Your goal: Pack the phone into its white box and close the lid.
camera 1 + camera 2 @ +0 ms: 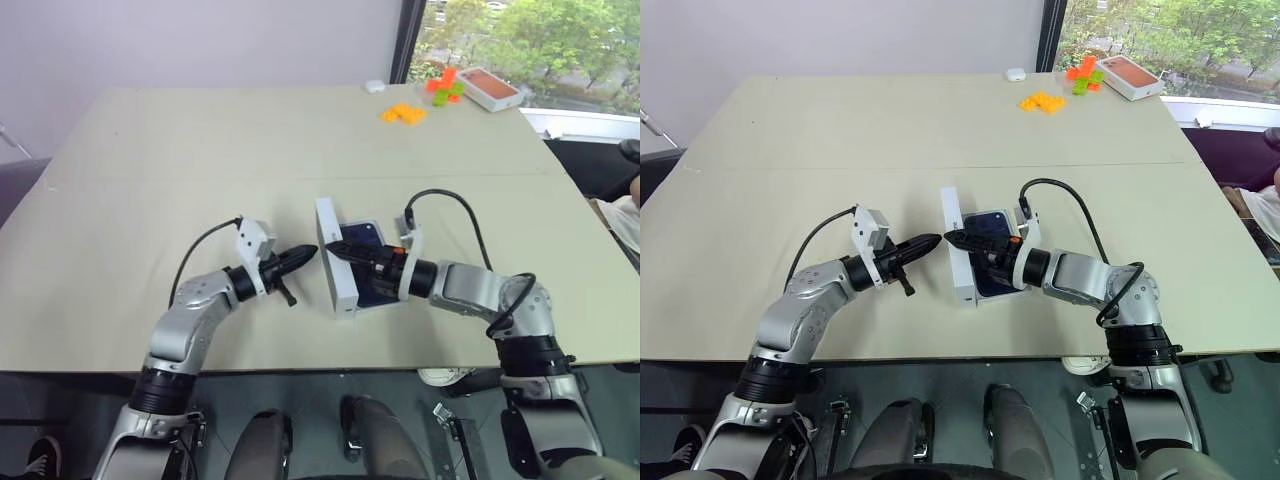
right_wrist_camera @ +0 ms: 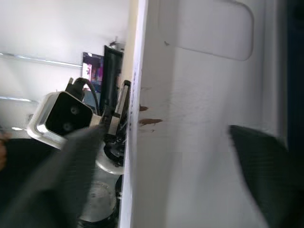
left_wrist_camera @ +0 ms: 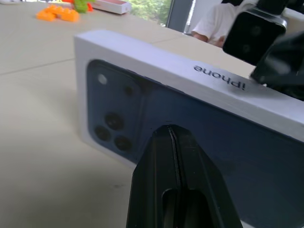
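Note:
The white lid (image 1: 333, 270) stands on its long edge in the middle of the table, its printed top facing my left gripper (image 1: 308, 254). That gripper is shut, its tip just short of the lid's face (image 3: 213, 80). Behind the lid lies the white box (image 1: 380, 303) with the dark blue phone (image 1: 368, 238) flat inside it. My right gripper (image 1: 338, 250) reaches over the phone from the right. It is open, and the lid's upper rim and plain white inside (image 2: 199, 118) show between its spread fingers (image 2: 266, 166).
At the far right of the table are orange blocks (image 1: 404, 114), orange and green blocks (image 1: 445, 85), an orange-topped box (image 1: 490, 88) and a small white object (image 1: 375, 87). A person (image 1: 625, 215) sits at the right edge. The table's near edge runs just below both arms.

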Controlling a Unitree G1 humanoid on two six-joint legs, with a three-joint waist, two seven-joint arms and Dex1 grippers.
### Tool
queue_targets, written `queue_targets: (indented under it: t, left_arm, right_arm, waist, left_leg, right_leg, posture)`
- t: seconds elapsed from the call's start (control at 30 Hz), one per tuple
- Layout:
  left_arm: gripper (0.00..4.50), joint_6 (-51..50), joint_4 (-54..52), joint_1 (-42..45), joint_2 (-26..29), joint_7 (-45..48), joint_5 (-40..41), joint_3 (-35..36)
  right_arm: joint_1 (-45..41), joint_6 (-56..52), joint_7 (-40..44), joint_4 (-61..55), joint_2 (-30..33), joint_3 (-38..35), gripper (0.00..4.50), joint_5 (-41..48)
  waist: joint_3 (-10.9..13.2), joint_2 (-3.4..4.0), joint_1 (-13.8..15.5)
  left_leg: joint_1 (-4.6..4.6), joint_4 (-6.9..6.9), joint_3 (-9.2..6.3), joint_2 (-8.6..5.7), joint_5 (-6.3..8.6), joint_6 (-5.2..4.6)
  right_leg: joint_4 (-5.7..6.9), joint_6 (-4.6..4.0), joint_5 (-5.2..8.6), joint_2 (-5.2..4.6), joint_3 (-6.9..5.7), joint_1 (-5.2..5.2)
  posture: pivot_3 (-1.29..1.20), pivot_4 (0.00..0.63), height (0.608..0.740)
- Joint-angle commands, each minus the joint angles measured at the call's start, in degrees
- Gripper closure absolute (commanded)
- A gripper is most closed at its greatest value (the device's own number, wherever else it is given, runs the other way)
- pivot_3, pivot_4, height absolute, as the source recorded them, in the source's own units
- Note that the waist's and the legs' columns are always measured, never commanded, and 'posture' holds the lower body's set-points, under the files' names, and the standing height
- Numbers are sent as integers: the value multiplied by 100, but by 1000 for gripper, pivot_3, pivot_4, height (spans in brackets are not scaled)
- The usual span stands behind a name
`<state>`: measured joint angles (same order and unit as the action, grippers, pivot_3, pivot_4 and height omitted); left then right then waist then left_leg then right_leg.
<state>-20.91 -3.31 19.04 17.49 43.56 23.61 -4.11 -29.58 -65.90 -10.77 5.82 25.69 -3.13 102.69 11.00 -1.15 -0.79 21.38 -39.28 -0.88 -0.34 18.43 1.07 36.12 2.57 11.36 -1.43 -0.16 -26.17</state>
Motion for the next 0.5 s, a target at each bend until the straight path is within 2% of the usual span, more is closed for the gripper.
queue_targets:
  t: [0.03, 0.1, 0.17, 0.23, 0.27, 0.4, 0.5]
  left_arm:
    - [4500, 53, -151, 157, -9, -4, 4, 14]
    - [4500, 14, -115, 208, -45, -12, 27, 16]
    - [4500, 2, -97, 229, -61, -13, 30, 18]
    - [4500, 68, 69, 403, -194, -4, -16, -76]
    - [4500, 59, 188, 506, -283, 15, 8, -98]
    - [4500, 74, 609, 790, -490, 222, -18, -234]
    - [4500, 155, 942, 1004, -670, 294, -129, -382]
  right_arm:
    - [-407, -147, 746, -181, 481, -225, 17, -501]
    - [-582, -177, 1746, -429, 1042, -70, 17, -1380]
    - [-647, -159, 2320, -497, 1250, 20, 17, -1849]
    - [-1059, 363, 3711, -312, 2076, 417, 17, -3110]
    - [-1265, 496, 4153, -131, 2299, 516, 17, -3502]
    - [-1444, 1567, 5401, -30, 2575, 1198, 17, -5125]
    - [-1230, 2435, 6095, -188, 2593, 1557, 17, -6109]
  waist:
    - [0, 0, 6]
    - [1, 1, 13]
    - [0, 1, 16]
    - [3, 4, 15]
    - [6, 10, 23]
    - [0, -1, 4]
    - [-1, -3, 6]
  left_leg:
    - [0, -1, 2, 0, 0, 0]
    - [0, -1, 6, -1, 0, 0]
    - [2, -1, 6, -2, 0, -1]
    - [1, 0, 4, -1, 4, -6]
    - [3, 0, 9, -3, 4, -7]
    - [1, -2, 35, -10, 4, -7]
    - [-1, -2, 37, -1, 7, -13]
  right_leg:
    - [0, 0, 0, 0, 0, 0]
    - [-1, 1, 0, 1, 0, -1]
    - [-6, 3, 1, 8, 0, 0]
    - [-7, 5, 3, 10, 0, 3]
    - [-6, 5, 3, 10, 0, -4]
    - [-12, 10, 1, 8, 2, 1]
    - [-13, 10, 1, 20, 4, 0]
  posture:
    - [0, 150, 740]
    - [0, 150, 740]
    - [0, 150, 740]
    - [0, 150, 740]
    - [0, 150, 740]
    - [0, 150, 740]
    - [0, 150, 740]
